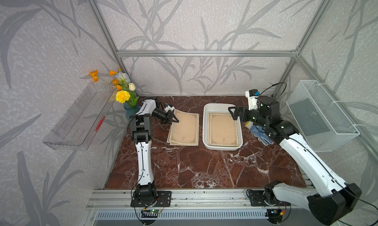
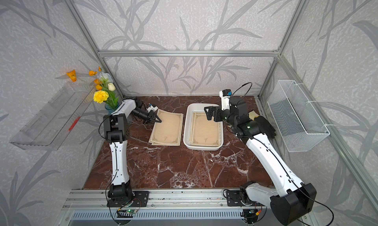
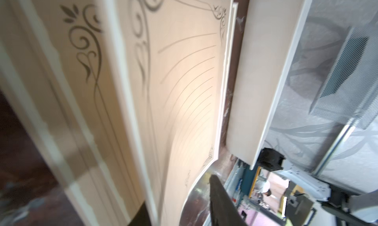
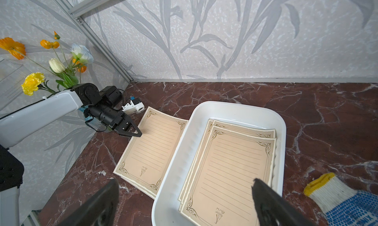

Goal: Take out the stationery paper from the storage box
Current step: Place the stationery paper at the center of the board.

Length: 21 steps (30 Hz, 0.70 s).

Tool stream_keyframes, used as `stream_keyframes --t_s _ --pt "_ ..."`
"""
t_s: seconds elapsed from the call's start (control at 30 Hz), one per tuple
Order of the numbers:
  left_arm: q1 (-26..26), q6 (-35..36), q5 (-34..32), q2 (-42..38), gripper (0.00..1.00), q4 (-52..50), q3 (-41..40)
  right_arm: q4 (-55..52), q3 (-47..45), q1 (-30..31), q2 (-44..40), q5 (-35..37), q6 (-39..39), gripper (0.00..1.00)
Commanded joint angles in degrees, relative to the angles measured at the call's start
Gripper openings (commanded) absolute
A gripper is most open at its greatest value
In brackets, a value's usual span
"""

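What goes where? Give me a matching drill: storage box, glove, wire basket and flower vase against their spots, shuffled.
Things:
1. storage box
2. glove
3. wire basket
4. flower vase

Spots:
A. fixed up on the right side wall
B. far left corner of the table
C. mid-table, stationery paper lying inside
D. flat on the table, just right of the box

Pairs: 1-C, 2-D, 3-A, 4-B
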Motion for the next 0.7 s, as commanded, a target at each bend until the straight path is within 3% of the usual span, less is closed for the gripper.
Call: stream_keyframes --t_s 0.0,0.27,0.4,0.67 --pt "0.44 -3.16 -6.61 -1.28 0.42 1.32 -0.54 -0.3 1.44 -0.27 -0.11 0.31 0.75 0.99" --pt "0.78 -7.67 -21.19 -1.75 0.48 -1.9 3.9 -2.87 3.14 -0.32 0.75 1.69 0.16 0.98" --pt "0.48 -8.54 -22.95 -4.15 0.5 -1.98 4.65 -3.99 3.84 -0.28 1.34 2.18 -0.83 0.98" --pt "-2.15 -10.68 -26.6 -12.37 0.5 -2.71 6.07 -12.58 7.19 -0.28 6.05 11.25 -2.66 0.96"
